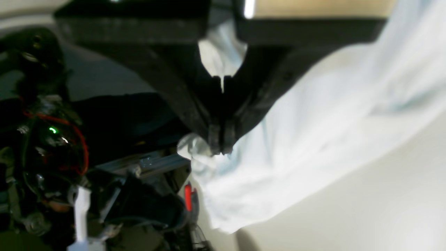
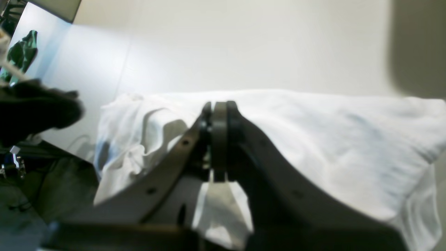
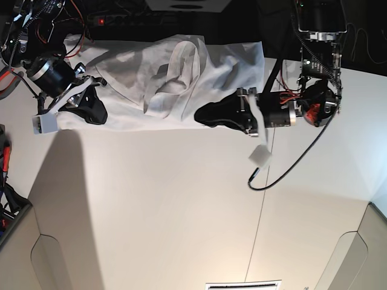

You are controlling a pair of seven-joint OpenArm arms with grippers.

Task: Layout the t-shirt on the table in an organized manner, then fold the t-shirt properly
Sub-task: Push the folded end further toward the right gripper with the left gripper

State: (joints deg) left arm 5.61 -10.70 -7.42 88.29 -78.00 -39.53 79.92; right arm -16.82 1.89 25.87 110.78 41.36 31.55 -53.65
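The white t-shirt [image 3: 175,78] lies rumpled in a long band along the far edge of the table [image 3: 151,205]. My left gripper [image 3: 201,115] is at the shirt's near edge toward the right. In the left wrist view, the left gripper [image 1: 219,144] is shut and held empty above the t-shirt [image 1: 296,139]. My right gripper [image 3: 97,112] sits at the near left edge of the shirt. In the right wrist view, the right gripper [image 2: 219,106] is shut with its tips well above the t-shirt [image 2: 313,139], and cloth shows under the fingers.
Cables and a power strip [image 3: 121,18] run behind the table's far edge. A thin dark seam [image 3: 263,199] crosses the tabletop. Beige cut-out corners [image 3: 51,260] sit at the near edge. A white tag and black cable [image 3: 261,156] hang off the left arm.
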